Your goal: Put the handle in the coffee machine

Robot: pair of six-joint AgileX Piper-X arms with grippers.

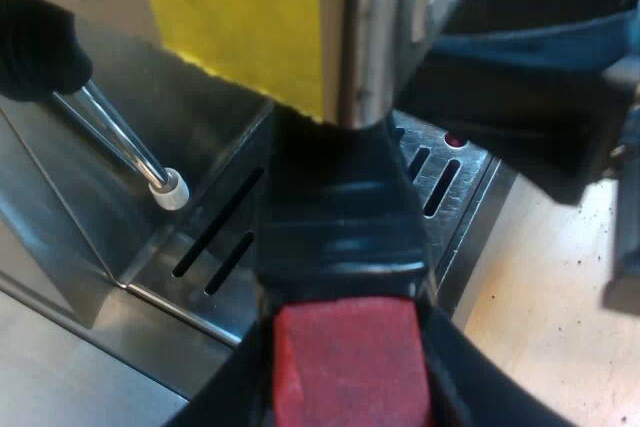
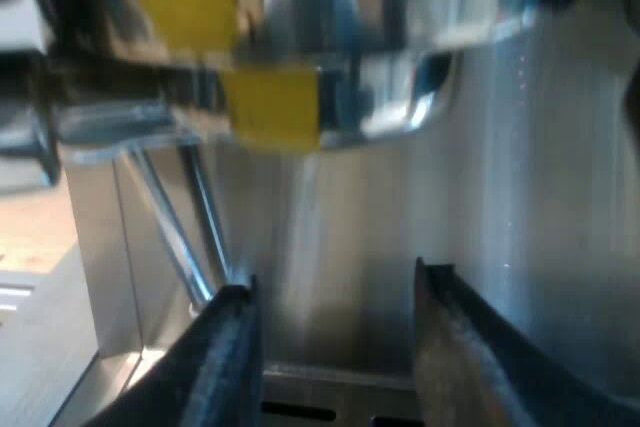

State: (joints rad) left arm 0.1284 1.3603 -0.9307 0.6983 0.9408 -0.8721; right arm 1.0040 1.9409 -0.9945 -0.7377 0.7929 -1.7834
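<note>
The handle point(image 1: 340, 227) sits at the front of the coffee machine point(image 1: 60, 247), over the slotted drip tray point(image 1: 445, 172). Its red end point(image 1: 345, 377) is pinched in the left claw point(image 1: 345, 332). I judge it stiff, head-heavy and smooth, so the red end is the surest hold. The right claw point(image 2: 335, 287) stands wide and empty before the steel front. The yellow sticker point(image 1: 240, 17) bears no readable writing.

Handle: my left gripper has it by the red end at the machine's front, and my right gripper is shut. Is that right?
Not quite: the right gripper is open. The right wrist view shows its fingers apart with nothing between them, facing the espresso machine's metal front. The left gripper does hold the handle by its red end.
</note>
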